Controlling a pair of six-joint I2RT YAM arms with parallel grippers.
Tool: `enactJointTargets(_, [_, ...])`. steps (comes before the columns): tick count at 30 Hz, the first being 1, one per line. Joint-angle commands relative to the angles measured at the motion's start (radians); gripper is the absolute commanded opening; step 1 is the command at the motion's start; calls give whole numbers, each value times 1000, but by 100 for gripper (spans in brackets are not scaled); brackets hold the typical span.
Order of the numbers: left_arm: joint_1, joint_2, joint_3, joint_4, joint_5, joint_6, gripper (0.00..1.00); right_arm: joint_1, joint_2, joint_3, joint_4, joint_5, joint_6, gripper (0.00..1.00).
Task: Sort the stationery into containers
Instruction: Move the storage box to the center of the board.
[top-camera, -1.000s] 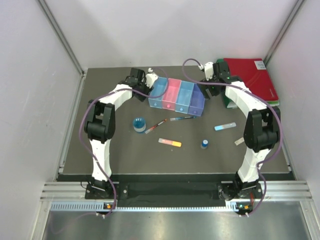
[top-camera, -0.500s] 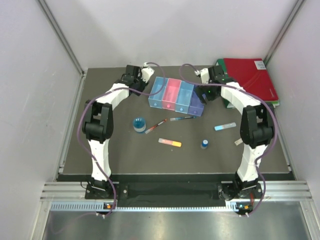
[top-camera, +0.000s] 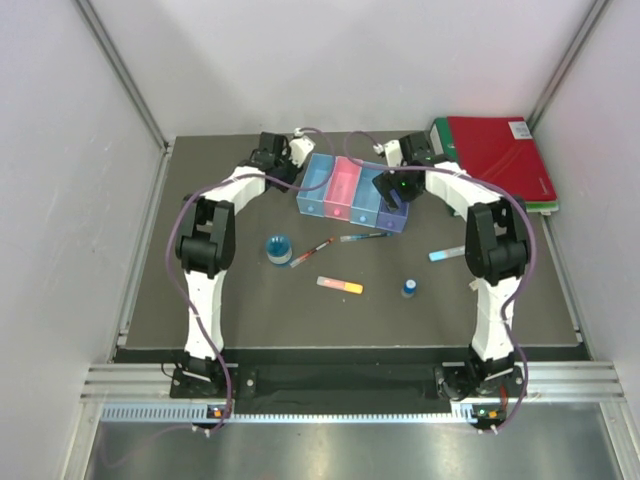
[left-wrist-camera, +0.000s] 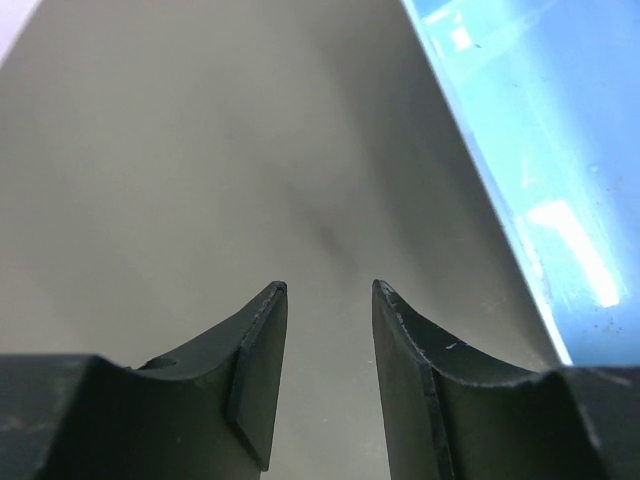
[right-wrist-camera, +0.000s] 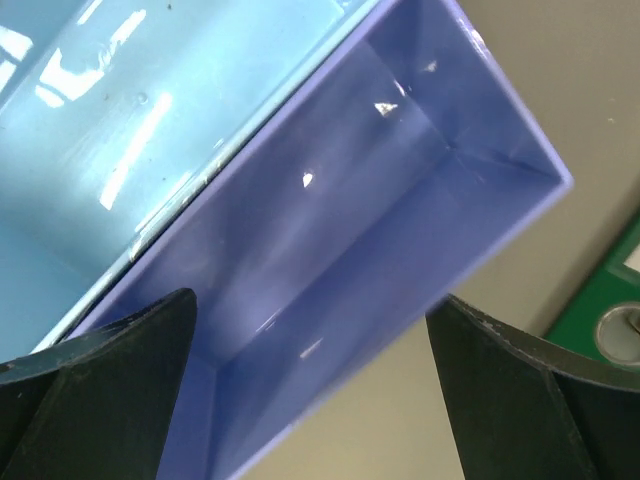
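The containers are a joined row of four bins at the back of the table: light blue, pink, light blue, purple. My right gripper hangs wide open over the purple bin, nothing between its fingers. My left gripper is beside the row's left end, jaws partly apart and empty, with the light blue bin wall on its right. Loose on the table lie a blue roll, red pen, dark pen, pink-orange bar, light blue bar and blue-capped bottle.
Red and green binders are stacked at the back right, and the green one shows just past the purple bin. White walls enclose the table on the left, back and right. Both arms arch over the table's sides.
My right gripper has swung left from beside the binders to above the purple bin. The left gripper has shifted a little toward the row's back left corner. The stationery has not moved.
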Motion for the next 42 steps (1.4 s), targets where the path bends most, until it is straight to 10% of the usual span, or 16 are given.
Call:
enactJointTargets(1, [-7, 5, 34, 31, 41, -16, 45, 13, 47, 83, 27, -18, 8, 97])
enactJointTargets(42, [-54, -208, -176, -235, 289, -49, 38, 88, 128, 151, 102, -5, -107, 97])
